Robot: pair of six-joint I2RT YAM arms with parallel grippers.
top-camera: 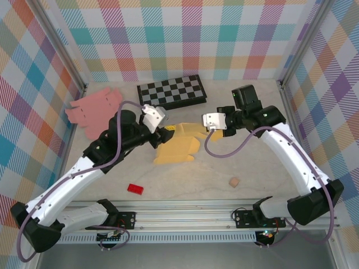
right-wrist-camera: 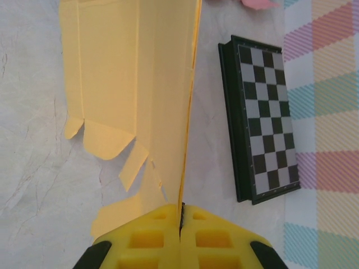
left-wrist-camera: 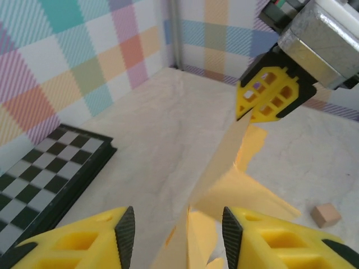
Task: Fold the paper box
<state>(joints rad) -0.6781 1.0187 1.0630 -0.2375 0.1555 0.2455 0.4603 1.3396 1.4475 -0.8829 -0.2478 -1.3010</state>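
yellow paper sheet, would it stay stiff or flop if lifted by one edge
Probably floppy: the yellow sheet is thin, seen edge-on where the right gripper pinches it. Likely light, since one edge grip holds a panel upright. Its cut tabs may bend or tear.

Top view high, looking down from near edge, wrist views close (all share chessboard)

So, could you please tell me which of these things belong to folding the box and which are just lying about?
In the job: yellow paper box, right gripper shut on its edge, left gripper open around it.
Lying about: chessboard, pink paper sheet, red block, wooden cube.
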